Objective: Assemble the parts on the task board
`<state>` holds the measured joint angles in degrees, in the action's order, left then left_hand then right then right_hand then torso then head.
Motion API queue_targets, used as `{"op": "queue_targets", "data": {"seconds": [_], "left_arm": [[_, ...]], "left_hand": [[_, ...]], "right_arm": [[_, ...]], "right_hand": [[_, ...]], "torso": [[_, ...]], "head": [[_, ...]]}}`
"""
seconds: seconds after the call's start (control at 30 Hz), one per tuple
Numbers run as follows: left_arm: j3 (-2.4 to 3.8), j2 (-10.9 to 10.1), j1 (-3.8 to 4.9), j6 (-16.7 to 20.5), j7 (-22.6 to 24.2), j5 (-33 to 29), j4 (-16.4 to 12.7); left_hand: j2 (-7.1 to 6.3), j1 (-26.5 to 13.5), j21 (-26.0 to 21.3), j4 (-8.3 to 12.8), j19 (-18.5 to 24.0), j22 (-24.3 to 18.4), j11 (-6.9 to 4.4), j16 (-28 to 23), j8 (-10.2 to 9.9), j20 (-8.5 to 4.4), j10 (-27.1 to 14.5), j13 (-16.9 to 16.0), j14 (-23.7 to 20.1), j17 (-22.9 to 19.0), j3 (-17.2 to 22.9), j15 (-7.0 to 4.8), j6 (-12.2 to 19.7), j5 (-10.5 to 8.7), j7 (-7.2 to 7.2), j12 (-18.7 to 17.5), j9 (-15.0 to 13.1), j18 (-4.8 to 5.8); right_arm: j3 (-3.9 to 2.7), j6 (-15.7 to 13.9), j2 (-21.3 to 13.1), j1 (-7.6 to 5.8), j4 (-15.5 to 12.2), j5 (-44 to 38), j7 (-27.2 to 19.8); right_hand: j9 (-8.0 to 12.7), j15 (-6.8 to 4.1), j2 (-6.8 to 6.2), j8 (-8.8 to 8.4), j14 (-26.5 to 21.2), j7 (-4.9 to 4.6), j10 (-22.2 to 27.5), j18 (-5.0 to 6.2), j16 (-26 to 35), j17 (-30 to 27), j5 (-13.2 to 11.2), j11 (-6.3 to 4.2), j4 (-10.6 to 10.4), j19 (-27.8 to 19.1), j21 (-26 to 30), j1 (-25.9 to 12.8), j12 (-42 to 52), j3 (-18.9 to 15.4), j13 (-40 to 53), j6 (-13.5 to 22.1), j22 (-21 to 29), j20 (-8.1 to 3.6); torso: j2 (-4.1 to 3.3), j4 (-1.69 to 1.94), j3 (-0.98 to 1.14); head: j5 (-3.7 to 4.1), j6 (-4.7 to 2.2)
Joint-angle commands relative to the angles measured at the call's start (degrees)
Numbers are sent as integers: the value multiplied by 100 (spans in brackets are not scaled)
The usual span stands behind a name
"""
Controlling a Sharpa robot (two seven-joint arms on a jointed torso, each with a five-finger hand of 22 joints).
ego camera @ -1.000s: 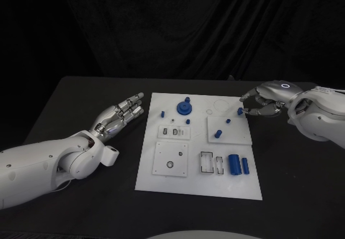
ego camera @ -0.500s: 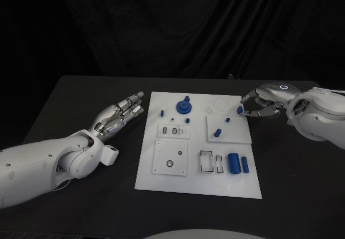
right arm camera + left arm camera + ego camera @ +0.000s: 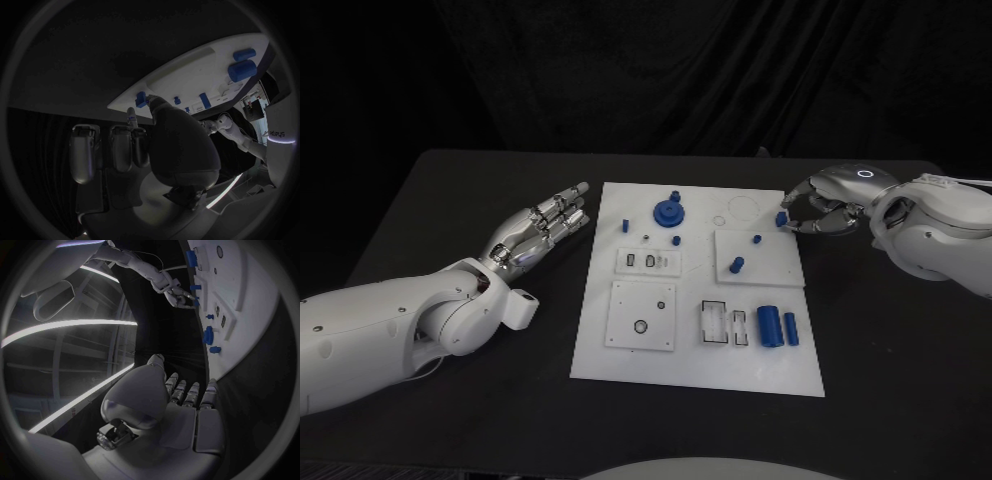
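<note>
Head view, left to right: the left robot hand lies just beside the left edge of the white rectangular task board, palm half up, fingers straight and a little apart, holding nothing; likely parked there to stay out of the way. The black worktop carries the board at its middle.

On the board, far left region: a small blue peg, then a round blue gear-like piece with a knob on top; a further small blue stud sits just nearer. Mid board: a raised white square with two dark slots, a larger white square with a ring-shaped hole; these look like sockets waiting for parts. To their right, a blue upright pin stands in a white square plate; nearer, a thick blue cylinder and a thin blue cylinder lie side by side, unplaced by the look of it.

Far right edge: the right robot hand hangs over the board's far right corner, fingers curled in toward a small blue block; right wrist view shows thumb and fingertip meeting at that block, so I judge it pinched, though contact is hard to confirm; probably being seated or lifted at the board's edge.
</note>
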<state>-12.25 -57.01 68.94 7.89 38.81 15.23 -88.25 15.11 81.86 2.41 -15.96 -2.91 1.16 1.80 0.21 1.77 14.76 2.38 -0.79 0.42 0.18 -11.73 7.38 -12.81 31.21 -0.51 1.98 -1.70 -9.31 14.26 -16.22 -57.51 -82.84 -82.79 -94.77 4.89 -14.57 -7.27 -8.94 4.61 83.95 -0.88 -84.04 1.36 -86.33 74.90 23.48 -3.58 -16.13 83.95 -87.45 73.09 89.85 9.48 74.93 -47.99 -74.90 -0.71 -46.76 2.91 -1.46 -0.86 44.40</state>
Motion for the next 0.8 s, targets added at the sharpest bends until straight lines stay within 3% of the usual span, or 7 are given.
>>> {"op": "queue_targets", "data": {"seconds": [0.03,0.8], "left_arm": [[3,9,6,-95,501,39,0],[3,26,6,-127,495,39,34]], "left_hand": [[-14,50,10,-1,13,-4,33,-4,3,21,-3,-7,7,-2,31,33,2,30,25,28,-5,-105],[-13,52,14,0,10,-2,41,-3,1,25,-5,-6,11,0,35,40,11,32,20,27,-3,-105]], "right_arm": [[-3,-16,25,20,25,-10,134],[-4,67,212,80,213,-10,107]], "right_hand": [[-8,-12,33,36,506,-10,-596,-69,-17,968,7,6,-18,476,-8,84,15,16,1507,-55,-1421,-9],[-35,0,93,67,505,-25,-596,-64,-24,970,-4,19,53,465,14,274,15,59,1507,-176,-1413,2]], "torso": [[-1,3,-2],[3,2,-5]], "head": [[2,4],[-11,57]]}}
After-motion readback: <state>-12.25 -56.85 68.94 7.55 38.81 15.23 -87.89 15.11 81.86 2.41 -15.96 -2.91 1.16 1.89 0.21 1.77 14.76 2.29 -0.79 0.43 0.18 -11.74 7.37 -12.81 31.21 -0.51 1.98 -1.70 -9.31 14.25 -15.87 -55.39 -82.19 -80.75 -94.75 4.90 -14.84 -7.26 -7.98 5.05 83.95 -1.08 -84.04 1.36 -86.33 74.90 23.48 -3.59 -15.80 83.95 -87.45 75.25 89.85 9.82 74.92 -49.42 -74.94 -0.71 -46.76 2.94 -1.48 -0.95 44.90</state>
